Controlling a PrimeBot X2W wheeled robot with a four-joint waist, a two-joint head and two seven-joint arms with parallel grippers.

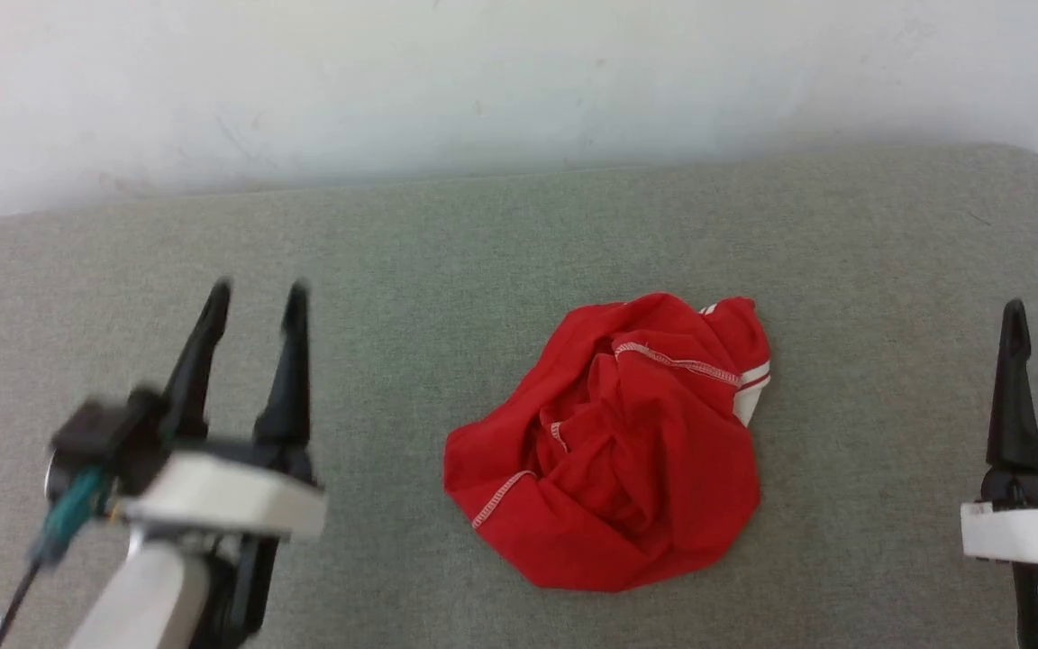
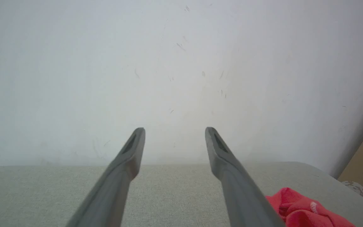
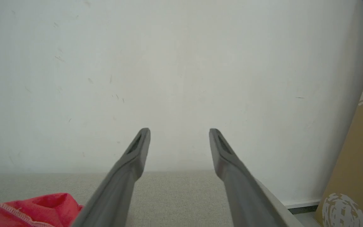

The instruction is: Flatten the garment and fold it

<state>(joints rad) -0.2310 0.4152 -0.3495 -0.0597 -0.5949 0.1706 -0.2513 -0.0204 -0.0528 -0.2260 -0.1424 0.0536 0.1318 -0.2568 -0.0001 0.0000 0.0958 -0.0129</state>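
- Our left gripper (image 1: 258, 297), lower left in the head view, stands spread and empty. The right gripper (image 3: 179, 132) is likewise spread, gripping nothing.
- The garment (image 1: 609, 451) lies as 1 crumpled red heap just below centre on the grey pad (image 1: 483, 234), well apart from both grippers.
- We judge it light, limp and probably slick, so it will sag and slide.
- We would pinch the stitched hem (image 1: 503, 498) at its lower left and the striped trim (image 1: 756, 374) at its right edge.

The left gripper (image 1: 259, 290) hovers at the near left, fingers parted and pointing far, its wrist blurred. The right gripper (image 3: 180, 130) hovers at the near right, jaws equally wide, holding nothing.
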